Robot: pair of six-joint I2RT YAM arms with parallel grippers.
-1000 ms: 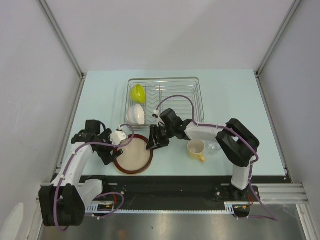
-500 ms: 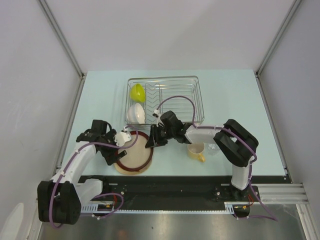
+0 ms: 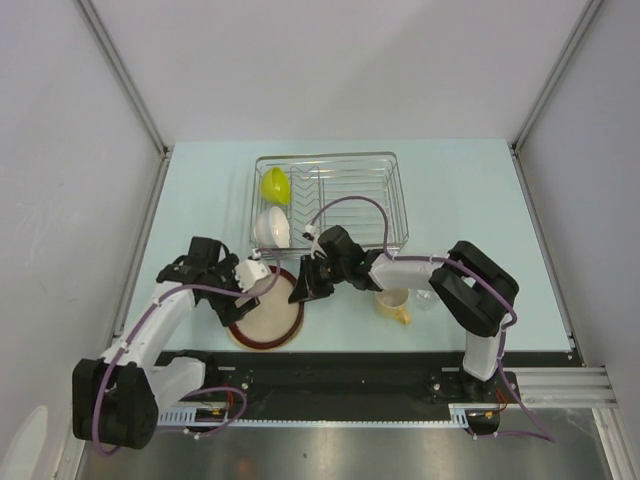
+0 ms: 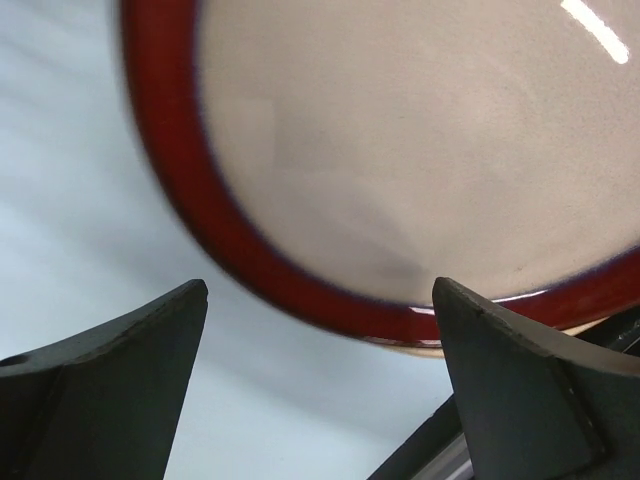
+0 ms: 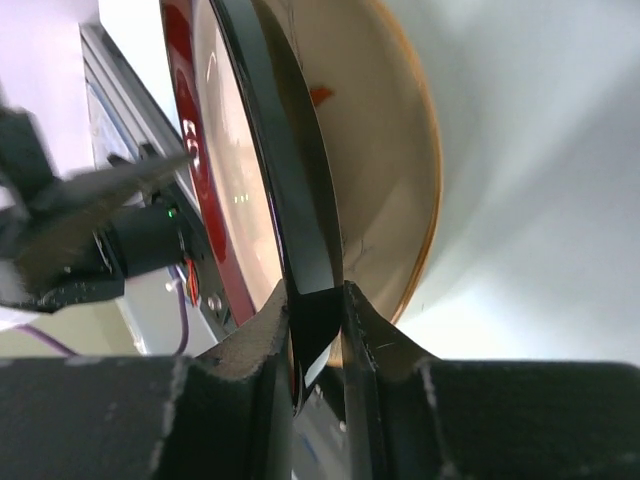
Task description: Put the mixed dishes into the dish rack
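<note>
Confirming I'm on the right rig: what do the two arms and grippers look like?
The left arm and right arm both have white links and black joints, each with a purple cable. The left gripper and right gripper have dark, wedge-shaped fingers.

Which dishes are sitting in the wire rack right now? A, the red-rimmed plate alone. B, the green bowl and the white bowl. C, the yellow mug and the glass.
B: the lime-green bowl and white bowl stand in the dish rack, while the red-rimmed plate, mug and glass sit on the table outside it.
</note>
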